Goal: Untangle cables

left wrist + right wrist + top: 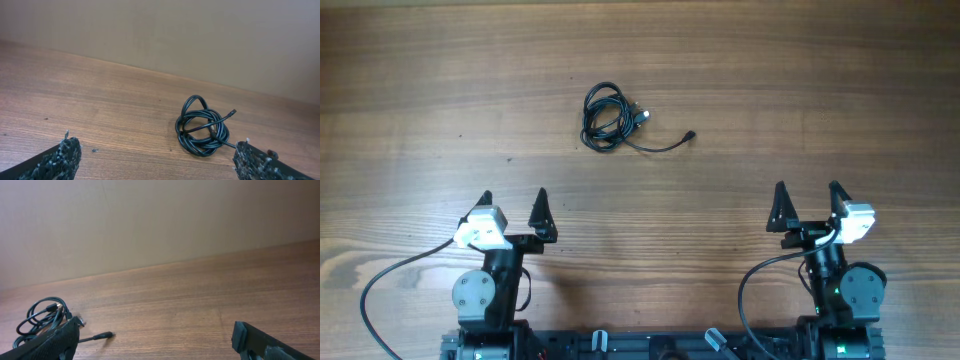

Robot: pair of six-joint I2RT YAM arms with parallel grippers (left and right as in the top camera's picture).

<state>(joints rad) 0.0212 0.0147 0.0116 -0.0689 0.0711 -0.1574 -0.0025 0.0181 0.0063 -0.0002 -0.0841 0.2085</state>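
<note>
Nearest the lens in each wrist view are that arm's own dark fingers, set wide apart with nothing between them: the left gripper is spread and empty, and the right gripper is the same. Both hover high over the near edge of the wooden table, well apart from each other and touching nothing. Out ahead lie the cables, nearer the left arm's side than the right and well clear of both. They form one small clump of overlapping black loops, and one loose tail runs out to the right and ends in a small plug. A second plug end pokes out of the bundle. I cannot tell where one cord stops and the other begins. By this showing the untangling has not begun: all of the reaching, gripping and drawing apart is left to do. No container of any kind is in view.
</note>
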